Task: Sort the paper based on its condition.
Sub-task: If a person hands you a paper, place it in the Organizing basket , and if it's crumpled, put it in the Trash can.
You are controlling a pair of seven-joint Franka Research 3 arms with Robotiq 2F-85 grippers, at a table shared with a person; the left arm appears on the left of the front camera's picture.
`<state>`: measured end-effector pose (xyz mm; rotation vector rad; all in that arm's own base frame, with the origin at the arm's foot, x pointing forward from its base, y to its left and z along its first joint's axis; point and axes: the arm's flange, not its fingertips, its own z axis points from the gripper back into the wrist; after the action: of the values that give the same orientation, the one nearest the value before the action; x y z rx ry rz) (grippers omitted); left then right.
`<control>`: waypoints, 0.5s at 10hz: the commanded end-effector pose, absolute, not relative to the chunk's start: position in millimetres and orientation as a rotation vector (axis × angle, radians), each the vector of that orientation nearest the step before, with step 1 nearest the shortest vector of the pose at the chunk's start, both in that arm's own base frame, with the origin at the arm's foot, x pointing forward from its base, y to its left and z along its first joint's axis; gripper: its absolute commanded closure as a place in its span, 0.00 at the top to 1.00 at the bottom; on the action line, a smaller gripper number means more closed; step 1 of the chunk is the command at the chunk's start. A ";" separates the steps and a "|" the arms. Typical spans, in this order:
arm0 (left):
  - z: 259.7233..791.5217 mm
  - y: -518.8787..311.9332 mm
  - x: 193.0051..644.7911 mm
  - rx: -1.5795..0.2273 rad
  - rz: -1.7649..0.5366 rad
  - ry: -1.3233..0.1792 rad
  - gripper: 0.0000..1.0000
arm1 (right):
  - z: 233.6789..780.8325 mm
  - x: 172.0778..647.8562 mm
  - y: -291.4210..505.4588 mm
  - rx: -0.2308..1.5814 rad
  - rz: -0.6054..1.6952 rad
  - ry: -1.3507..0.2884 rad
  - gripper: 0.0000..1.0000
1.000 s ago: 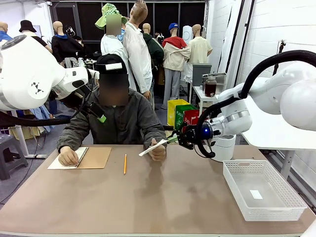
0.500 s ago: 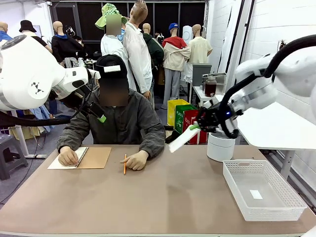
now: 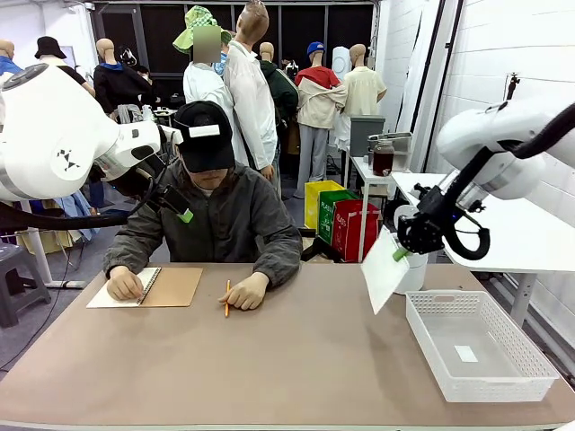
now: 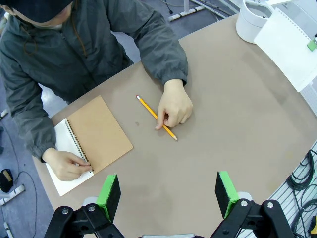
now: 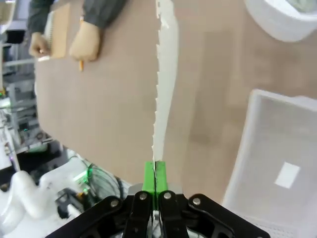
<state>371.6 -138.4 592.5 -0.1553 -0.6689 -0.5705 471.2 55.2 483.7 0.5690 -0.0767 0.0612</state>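
Observation:
The paper (image 3: 384, 273) is a flat white sheet with a torn, perforated edge. It hangs in the air over the table's right side, just left of the white basket (image 3: 476, 346). My right gripper (image 3: 401, 252) is shut on its upper corner. In the right wrist view the paper (image 5: 163, 74) stands edge-on above my right gripper (image 5: 155, 171), whose green pads are pressed together on it. From the left wrist view the paper (image 4: 289, 47) shows at the upper right. My left gripper (image 4: 168, 191) hangs open high above the table, holding nothing.
A person sits at the far side, one hand on a kraft-covered spiral notebook (image 3: 148, 287), the other by a pencil (image 3: 227, 297). A white round tub (image 3: 404, 269) stands behind the paper. The basket holds a small white scrap (image 3: 465, 353).
My right gripper has carried the paper from the person's hand rightward toward the basket. The sheet now hangs downward. The person's hand has dropped to the table by the pencil.

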 end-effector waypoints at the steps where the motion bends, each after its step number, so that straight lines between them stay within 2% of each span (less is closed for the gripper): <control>1: 593.7 -137.3 372.1 -0.158 -0.569 -0.671 1.00 | 484.4 462.0 57.0 0.579 -0.049 -0.061 0.00; 2: 593.7 -137.3 372.1 -0.158 -0.569 -0.671 1.00 | 483.7 471.2 55.2 0.569 0.061 -0.077 0.00; 5: 593.7 -137.3 372.1 -0.158 -0.569 -0.671 1.00 | 483.7 471.2 55.2 0.569 0.061 -0.077 0.00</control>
<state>371.6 -138.4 592.5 -0.1553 -0.6689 -0.5705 466.7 55.2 483.9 0.5670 -0.0780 0.0410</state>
